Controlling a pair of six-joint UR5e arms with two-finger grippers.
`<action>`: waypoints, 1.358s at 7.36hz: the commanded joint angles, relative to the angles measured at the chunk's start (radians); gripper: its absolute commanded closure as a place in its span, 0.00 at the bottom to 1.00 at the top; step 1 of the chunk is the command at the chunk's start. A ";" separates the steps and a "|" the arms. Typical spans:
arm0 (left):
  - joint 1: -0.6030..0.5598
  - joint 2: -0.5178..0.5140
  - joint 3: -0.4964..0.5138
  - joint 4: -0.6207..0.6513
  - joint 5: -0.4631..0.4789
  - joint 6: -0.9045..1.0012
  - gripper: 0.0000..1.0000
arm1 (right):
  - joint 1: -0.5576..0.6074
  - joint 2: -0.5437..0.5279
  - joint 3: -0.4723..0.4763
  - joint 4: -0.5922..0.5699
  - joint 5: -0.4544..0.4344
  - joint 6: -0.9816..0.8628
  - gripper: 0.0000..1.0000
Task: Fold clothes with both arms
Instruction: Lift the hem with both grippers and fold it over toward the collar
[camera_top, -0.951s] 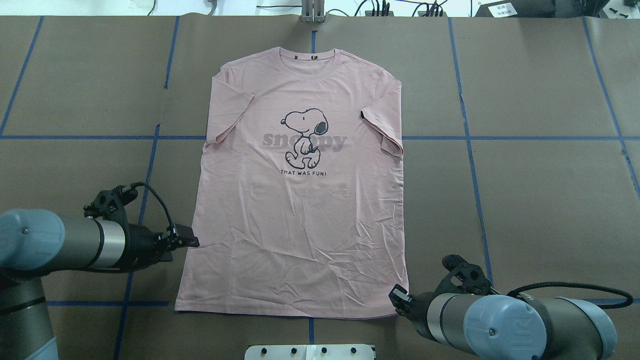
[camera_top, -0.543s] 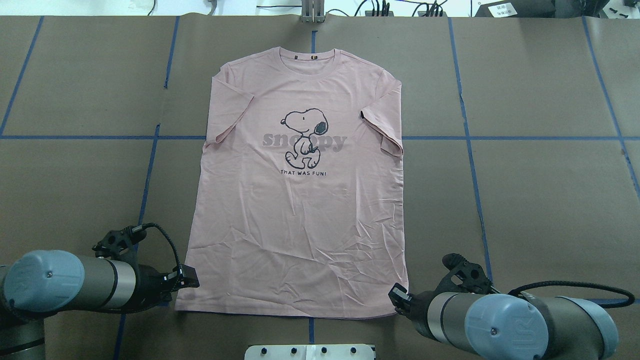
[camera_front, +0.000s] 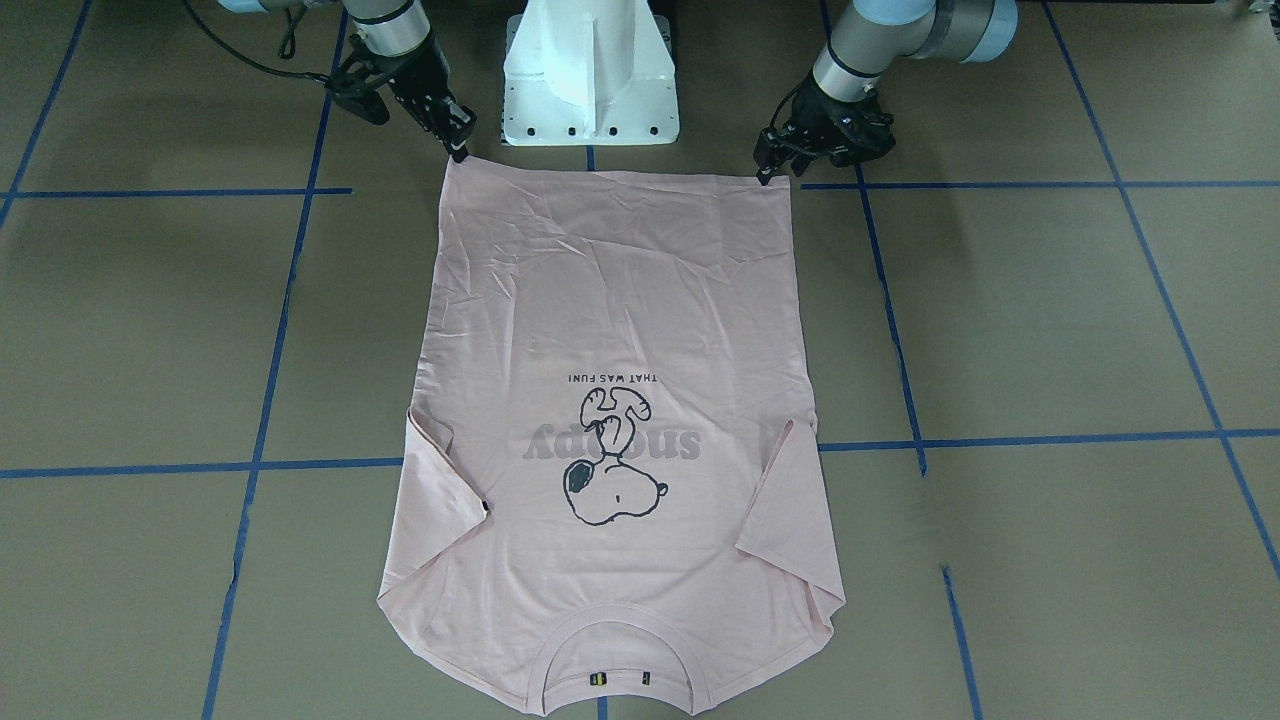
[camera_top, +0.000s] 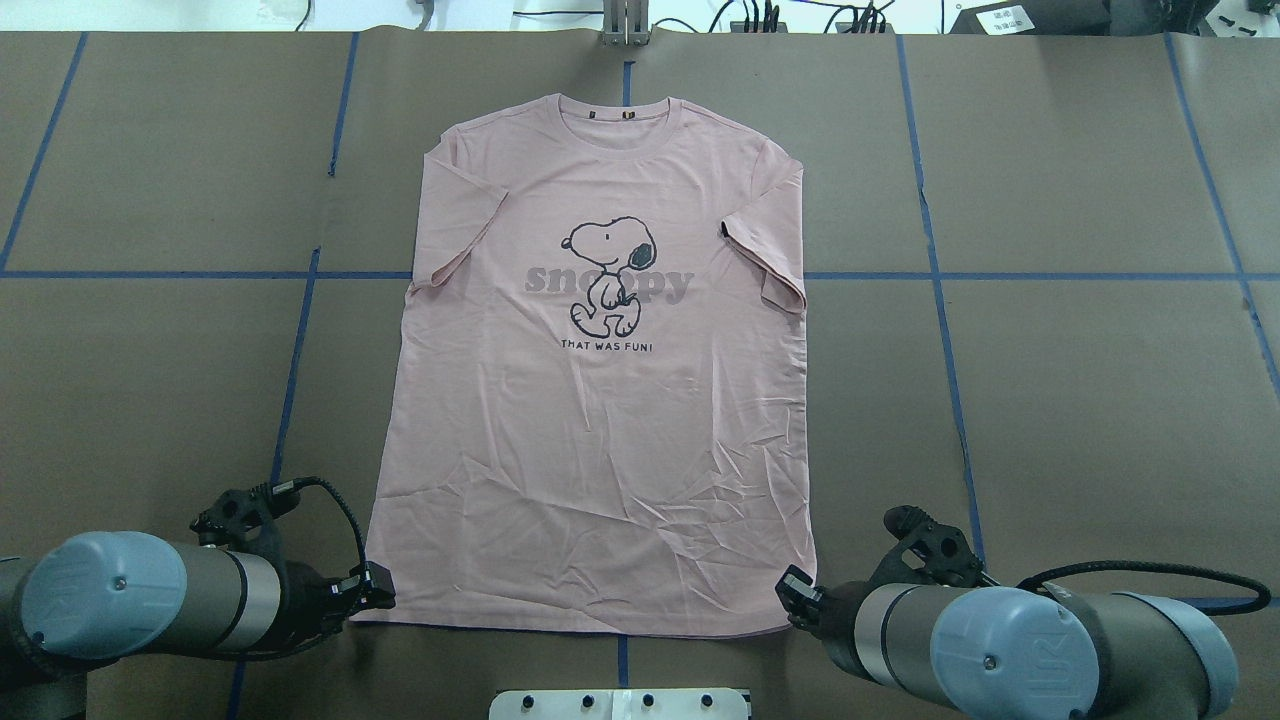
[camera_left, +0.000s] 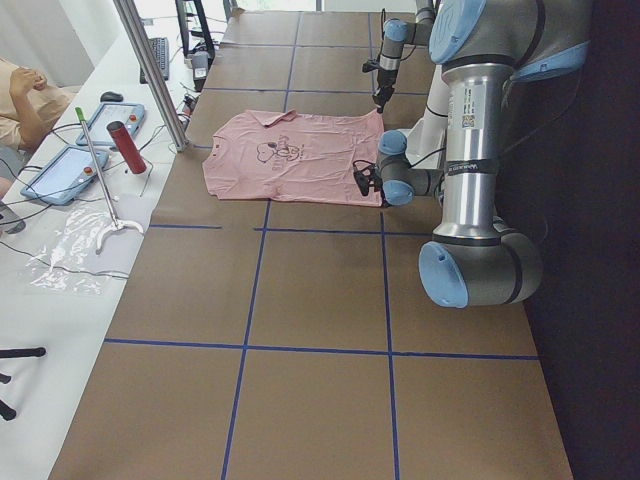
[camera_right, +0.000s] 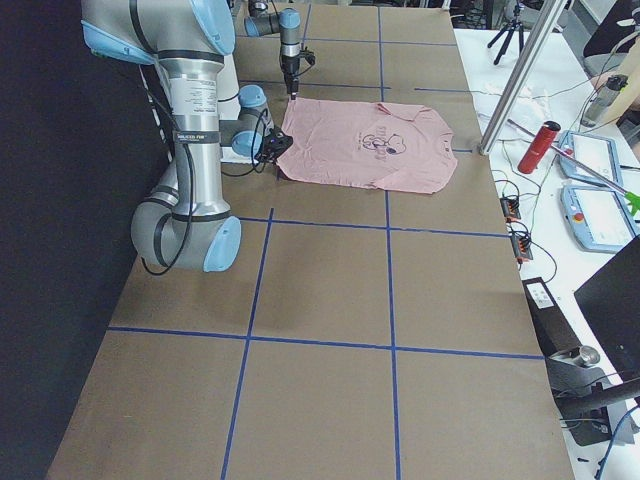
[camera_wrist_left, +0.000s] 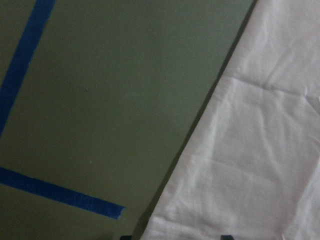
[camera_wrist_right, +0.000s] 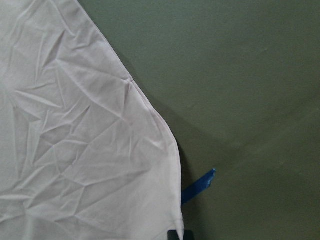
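The pale pink T-shirt (camera_top: 600, 430) lies flat on the brown table, dog print up, collar at the far side and hem toward me. My left gripper (camera_top: 372, 590) is low at the hem's left corner. In the left wrist view two dark fingertips (camera_wrist_left: 226, 237) stand apart at the bottom edge with the shirt's corner (camera_wrist_left: 260, 165) between them, so it is open. My right gripper (camera_top: 797, 600) is at the hem's right corner. In the right wrist view its tips (camera_wrist_right: 173, 234) meet on the cloth's corner (camera_wrist_right: 75, 150). The front view shows the left gripper (camera_front: 768, 170) and right gripper (camera_front: 458, 145) at the hem.
The white pedestal base (camera_front: 590, 70) stands just behind the hem between the arms. Blue tape lines (camera_top: 940, 300) grid the table. A side bench beyond the collar holds tablets and a red bottle (camera_left: 127, 147), with a person (camera_left: 20, 100) sitting there. A metal post (camera_left: 150, 70) rises at that edge.
My left gripper has slid back toward me along the shirt's left edge, from mid-side down to the hem corner. The right arm and the shirt have not moved.
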 joint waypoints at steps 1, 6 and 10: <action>0.003 0.002 0.004 0.010 0.006 -0.001 0.37 | 0.001 -0.005 0.001 0.000 0.000 0.000 1.00; 0.007 0.001 0.017 0.027 0.004 -0.001 0.48 | 0.001 -0.009 0.000 -0.002 0.000 0.000 1.00; 0.004 -0.002 0.001 0.027 -0.005 0.002 1.00 | 0.002 -0.011 0.003 -0.002 0.000 0.000 1.00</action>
